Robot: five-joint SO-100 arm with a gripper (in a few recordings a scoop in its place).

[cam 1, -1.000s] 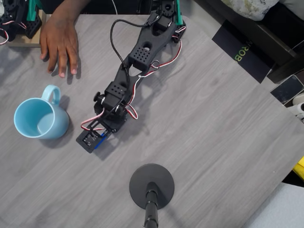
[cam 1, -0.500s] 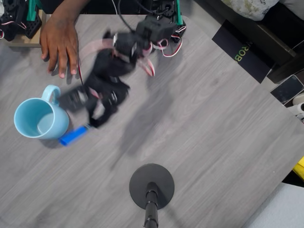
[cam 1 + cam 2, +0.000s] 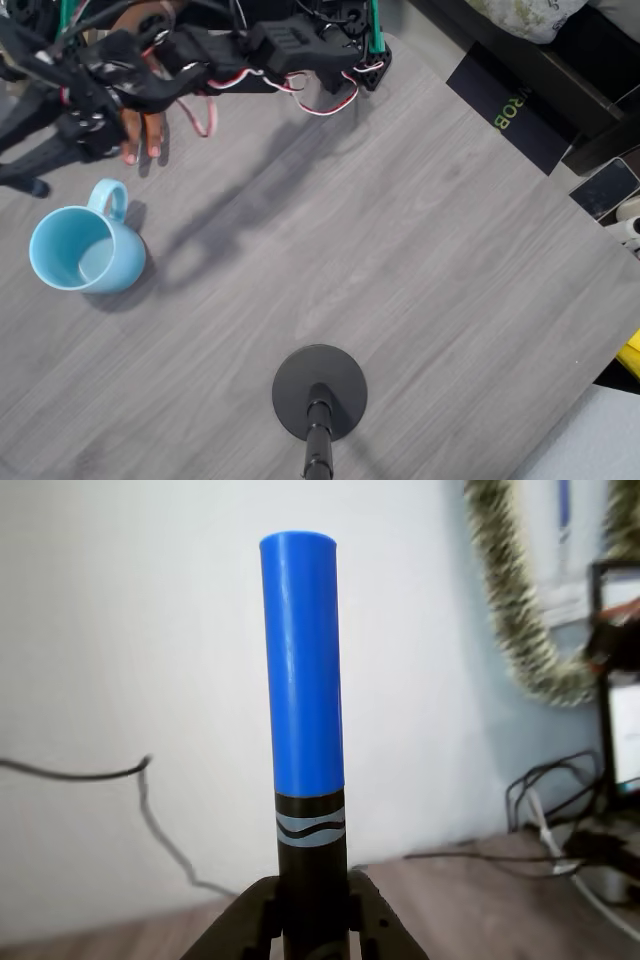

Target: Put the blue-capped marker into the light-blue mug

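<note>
In the wrist view the blue-capped marker [image 3: 301, 660] stands straight up from my gripper [image 3: 312, 895], which is shut on its black barrel just below the wavy band. In the overhead view the black arm reaches high across the top left, and the gripper [image 3: 25, 170] is at the left edge, above and left of the light-blue mug [image 3: 85, 250]. The mug stands upright on the grey table with its handle toward the top and nothing inside it.
A person's hand [image 3: 143, 132] rests on the table above the mug, partly under the arm. A round black stand base [image 3: 320, 392] sits near the front edge. A black box [image 3: 510, 108] and a phone [image 3: 605, 188] lie off the table's right side.
The arm has lifted off the table and swung up and left past the mug. The marker, low beside the mug before, has left the table in the gripper.
</note>
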